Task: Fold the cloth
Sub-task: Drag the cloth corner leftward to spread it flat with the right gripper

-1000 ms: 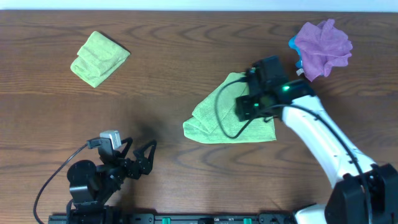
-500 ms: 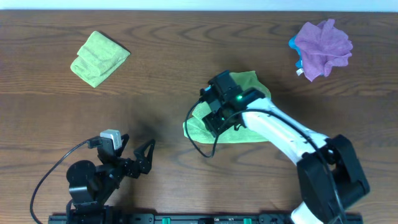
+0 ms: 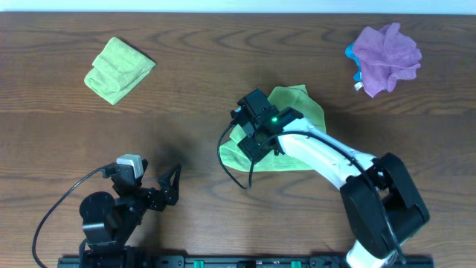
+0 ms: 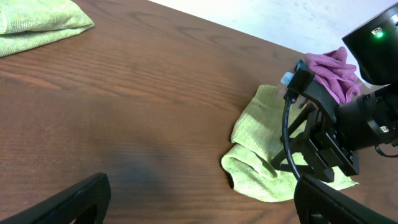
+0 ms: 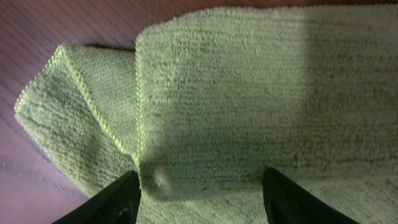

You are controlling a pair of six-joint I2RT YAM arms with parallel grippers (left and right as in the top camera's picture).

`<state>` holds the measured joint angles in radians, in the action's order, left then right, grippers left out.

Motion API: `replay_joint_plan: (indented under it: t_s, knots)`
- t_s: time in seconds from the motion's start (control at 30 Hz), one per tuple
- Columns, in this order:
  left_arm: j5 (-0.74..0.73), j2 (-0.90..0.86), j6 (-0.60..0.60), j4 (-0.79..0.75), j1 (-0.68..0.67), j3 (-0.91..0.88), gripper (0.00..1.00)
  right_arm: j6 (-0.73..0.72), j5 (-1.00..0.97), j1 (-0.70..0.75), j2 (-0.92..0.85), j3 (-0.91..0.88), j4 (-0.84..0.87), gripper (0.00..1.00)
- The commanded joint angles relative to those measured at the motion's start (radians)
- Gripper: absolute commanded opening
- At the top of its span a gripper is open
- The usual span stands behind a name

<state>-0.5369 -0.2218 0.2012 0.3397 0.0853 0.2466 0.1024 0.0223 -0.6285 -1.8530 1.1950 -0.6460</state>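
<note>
A light green cloth (image 3: pixel 299 104) lies partly folded at the table's middle, one layer lapped over another. It fills the right wrist view (image 5: pixel 217 93) and shows in the left wrist view (image 4: pixel 261 155). My right gripper (image 3: pixel 251 141) is low over the cloth's left part, fingers spread wide and open (image 5: pixel 202 199), tips on the top layer near its folded edge. It also shows in the left wrist view (image 4: pixel 317 146). My left gripper (image 3: pixel 167 190) is open and empty over bare wood at the front left (image 4: pixel 199 205), well apart from the cloth.
A folded green cloth (image 3: pixel 117 68) lies at the back left, also in the left wrist view (image 4: pixel 37 22). A crumpled purple cloth (image 3: pixel 385 53) sits at the back right over something blue (image 3: pixel 349 52). The table is dark wood (image 3: pixel 186 97).
My right gripper has moved from the cloth's right part across to its left part. The cloth's outline has barely changed. The left arm has barely moved.
</note>
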Motion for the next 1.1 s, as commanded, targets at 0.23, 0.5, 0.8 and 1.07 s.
replay_joint_plan:
  t_s: [0.23, 0.5, 0.8, 1.07]
  knots:
    - [0.024, -0.001, -0.022, 0.0, 0.006, -0.001, 0.95, 0.019, -0.011, -0.018, -0.054, 0.021, 0.018, 0.63]
    - [0.024, -0.001, -0.022, 0.0, 0.006, -0.001, 0.95, 0.019, -0.06, -0.033, -0.064, 0.042, 0.043, 0.3]
    - [0.024, -0.001, -0.022, 0.0, 0.006, -0.001, 0.95, 0.028, -0.168, -0.052, -0.064, 0.214, 0.037, 0.01]
    - [0.024, -0.001, -0.021, 0.0, 0.006, -0.001, 0.95, 0.024, -0.115, -0.054, -0.114, 0.233, 0.37, 0.01]
